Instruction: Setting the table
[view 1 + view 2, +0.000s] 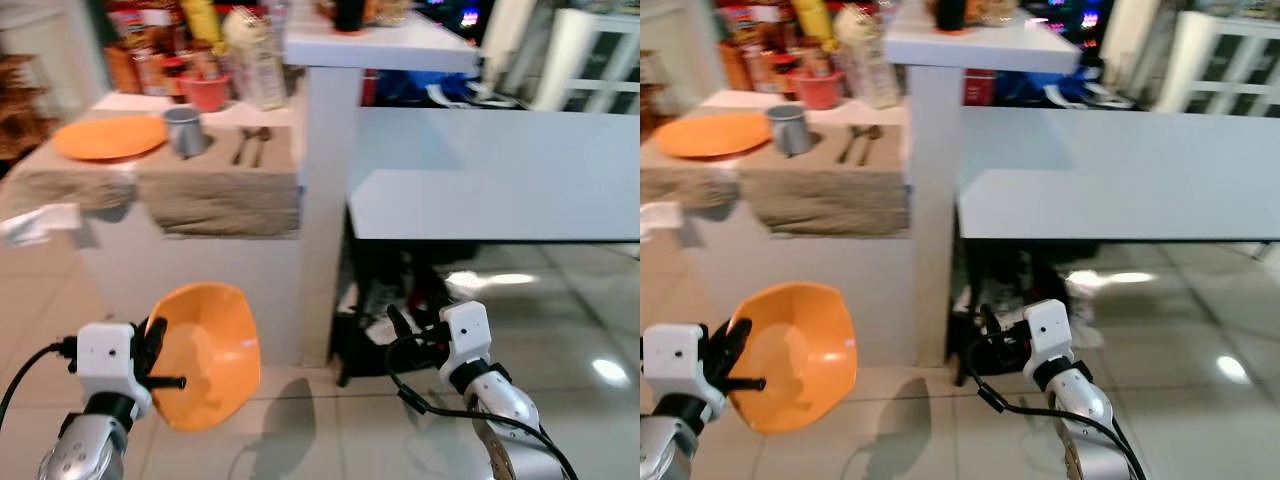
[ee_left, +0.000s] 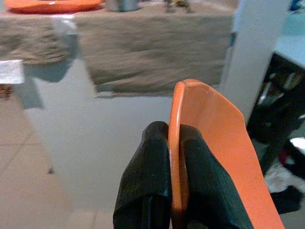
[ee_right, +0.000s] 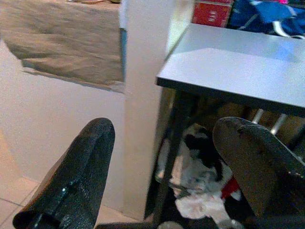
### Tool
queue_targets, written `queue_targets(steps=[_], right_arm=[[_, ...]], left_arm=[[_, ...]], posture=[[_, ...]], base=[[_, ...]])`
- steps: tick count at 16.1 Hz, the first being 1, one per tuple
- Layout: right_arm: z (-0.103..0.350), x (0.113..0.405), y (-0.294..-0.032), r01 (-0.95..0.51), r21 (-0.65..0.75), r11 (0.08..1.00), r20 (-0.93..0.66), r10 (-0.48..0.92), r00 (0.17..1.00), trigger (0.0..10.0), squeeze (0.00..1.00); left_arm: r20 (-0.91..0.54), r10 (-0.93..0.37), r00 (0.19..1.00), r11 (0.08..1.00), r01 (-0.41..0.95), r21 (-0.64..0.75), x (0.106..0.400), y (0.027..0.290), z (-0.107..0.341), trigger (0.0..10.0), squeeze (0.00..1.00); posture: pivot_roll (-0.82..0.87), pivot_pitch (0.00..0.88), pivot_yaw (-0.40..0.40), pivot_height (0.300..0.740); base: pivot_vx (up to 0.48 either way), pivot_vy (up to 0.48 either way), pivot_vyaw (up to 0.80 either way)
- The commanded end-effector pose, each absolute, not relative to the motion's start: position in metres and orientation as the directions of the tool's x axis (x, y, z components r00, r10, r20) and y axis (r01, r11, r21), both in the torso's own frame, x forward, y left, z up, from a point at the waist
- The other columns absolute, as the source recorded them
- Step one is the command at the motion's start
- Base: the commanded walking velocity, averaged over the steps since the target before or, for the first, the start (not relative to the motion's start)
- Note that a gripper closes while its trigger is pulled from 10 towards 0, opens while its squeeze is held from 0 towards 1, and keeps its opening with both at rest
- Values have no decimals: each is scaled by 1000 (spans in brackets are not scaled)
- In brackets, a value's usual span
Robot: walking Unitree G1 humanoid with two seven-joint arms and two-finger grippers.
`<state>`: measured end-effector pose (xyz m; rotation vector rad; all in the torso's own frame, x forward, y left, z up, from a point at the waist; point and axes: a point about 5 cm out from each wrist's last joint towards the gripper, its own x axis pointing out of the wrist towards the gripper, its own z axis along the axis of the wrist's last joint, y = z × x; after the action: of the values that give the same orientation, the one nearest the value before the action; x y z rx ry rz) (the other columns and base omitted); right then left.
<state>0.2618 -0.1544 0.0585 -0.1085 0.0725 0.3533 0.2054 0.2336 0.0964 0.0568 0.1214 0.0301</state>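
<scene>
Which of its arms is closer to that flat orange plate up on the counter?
Left. The left gripper, gripping an orange bowl, is below the flat orange plate; the right gripper sits far off to the side.

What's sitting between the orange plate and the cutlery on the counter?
A metal cup stands between the orange plate and the cutlery, on the brown cloth, seen in the left eye view.
</scene>
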Motion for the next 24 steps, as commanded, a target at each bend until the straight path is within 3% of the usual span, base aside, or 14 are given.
queue_targets(steps=[1,10,15,24], right_arm=[[60,263,-155,-351,-104,931,-76,344,936,10000,0],[62,263,-152,-359,-107,927,-71,353,933,10000,0],[70,262,-145,-365,-103,925,-50,361,931,10000,0],[83,273,-142,-339,-54,939,-31,338,941,10000,0]], left_arm=[[-62,1,998,999,1,45,213,223,110,0,0],[-56,22,998,999,-19,40,222,215,112,0,0],[-97,133,986,991,-129,45,223,233,105,0,0],[-83,157,984,987,-153,49,223,234,104,0,0]], posture=[[28,0,6,736],[28,0,7,736],[30,0,8,736],[41,0,-10,736]], base=[[0,-461,0],[0,-444,0],[258,-401,0],[269,-394,0]])
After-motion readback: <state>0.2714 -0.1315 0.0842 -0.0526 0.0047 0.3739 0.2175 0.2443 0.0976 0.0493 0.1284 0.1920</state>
